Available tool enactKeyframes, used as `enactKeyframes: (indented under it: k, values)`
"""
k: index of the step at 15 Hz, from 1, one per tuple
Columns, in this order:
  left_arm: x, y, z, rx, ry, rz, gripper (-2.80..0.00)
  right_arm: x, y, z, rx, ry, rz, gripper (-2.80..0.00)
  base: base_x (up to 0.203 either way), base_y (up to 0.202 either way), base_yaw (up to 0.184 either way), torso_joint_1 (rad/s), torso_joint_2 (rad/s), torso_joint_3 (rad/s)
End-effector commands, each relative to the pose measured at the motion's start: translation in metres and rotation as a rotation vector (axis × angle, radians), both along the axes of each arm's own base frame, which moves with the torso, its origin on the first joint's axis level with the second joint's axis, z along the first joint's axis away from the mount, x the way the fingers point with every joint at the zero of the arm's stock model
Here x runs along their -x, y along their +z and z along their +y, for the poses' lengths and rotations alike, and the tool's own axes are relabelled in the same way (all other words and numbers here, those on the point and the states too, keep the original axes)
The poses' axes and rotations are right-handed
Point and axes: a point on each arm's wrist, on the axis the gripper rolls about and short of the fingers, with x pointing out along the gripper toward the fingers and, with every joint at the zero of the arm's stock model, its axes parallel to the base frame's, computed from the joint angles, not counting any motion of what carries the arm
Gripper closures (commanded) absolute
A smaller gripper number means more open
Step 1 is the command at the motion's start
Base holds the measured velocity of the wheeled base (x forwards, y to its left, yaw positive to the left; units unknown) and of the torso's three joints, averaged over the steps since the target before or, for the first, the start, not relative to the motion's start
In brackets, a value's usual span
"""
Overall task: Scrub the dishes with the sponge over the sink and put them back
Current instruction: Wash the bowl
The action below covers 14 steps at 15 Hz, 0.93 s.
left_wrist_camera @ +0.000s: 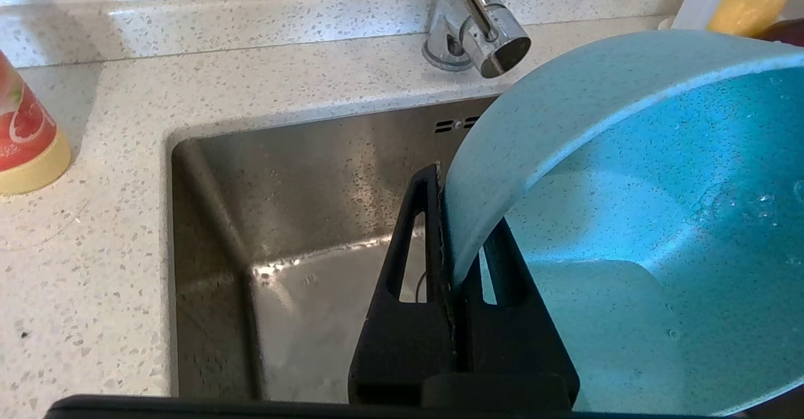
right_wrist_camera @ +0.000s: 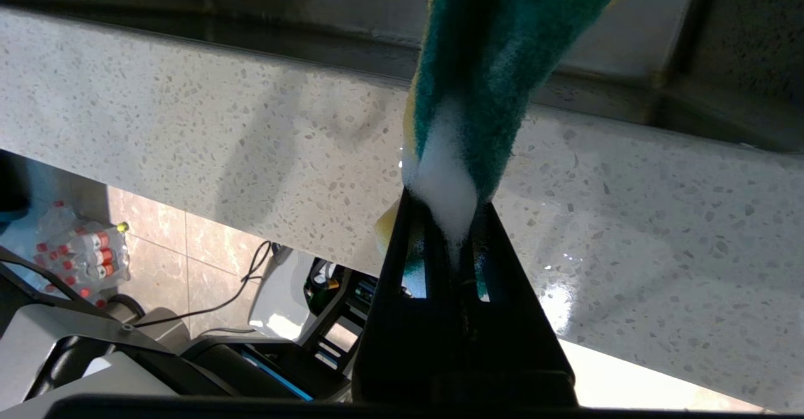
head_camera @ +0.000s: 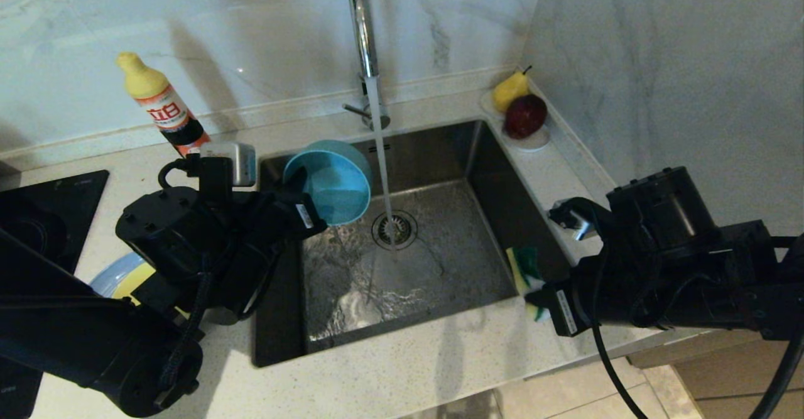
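Tilted on its side above the sink's (head_camera: 440, 281) back left part hangs the teal-blue bowl (head_camera: 330, 183), with my left gripper (head_camera: 308, 208) shut on its rim. The left wrist view shows the bowl's wet inside (left_wrist_camera: 628, 186) and the rim pinched in that gripper (left_wrist_camera: 461, 218). My right gripper (head_camera: 546, 303) is shut on the yellow and green sponge (head_camera: 526, 271) at the sink's front right corner. White foam clings to the sponge (right_wrist_camera: 496, 61) just past the gripper (right_wrist_camera: 446, 218). On the counter to the left, the yellow bowl (head_camera: 137, 281) sits in the grey-blue plate (head_camera: 108, 276), mostly hidden by my left arm.
Water runs from the chrome tap (head_camera: 363, 42) onto the drain strainer (head_camera: 394, 229). A detergent bottle (head_camera: 160, 105) stands at the back left. A white saucer (head_camera: 534, 139) with a pear and an apple is in the back right corner. A black hob (head_camera: 38, 218) lies far left.
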Motion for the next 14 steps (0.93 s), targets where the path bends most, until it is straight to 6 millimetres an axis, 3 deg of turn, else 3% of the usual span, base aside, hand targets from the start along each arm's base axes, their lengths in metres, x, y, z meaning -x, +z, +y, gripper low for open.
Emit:
enactKeyframes:
  k: [1,7,14]
  values:
    - [-0.001,0.002,0.0,0.001,-0.001,-0.015,0.0,-0.001,-0.001,0.001,0.0,0.001,0.003,0.0,0.0,0.0,0.0,0.0,0.0,0.0]
    - [0.004,0.01,0.001,-0.013,-0.02,-0.043,0.0,-0.001,0.0,0.001,-0.002,0.001,0.001,0.0,0.0,0.0,0.0,0.0,0.0,0.0]
    - [0.018,0.054,0.007,-0.01,-0.022,-0.199,0.0,-0.004,-0.001,0.003,-0.018,0.002,-0.025,0.0,0.0,0.0,0.0,0.0,0.0,0.0]
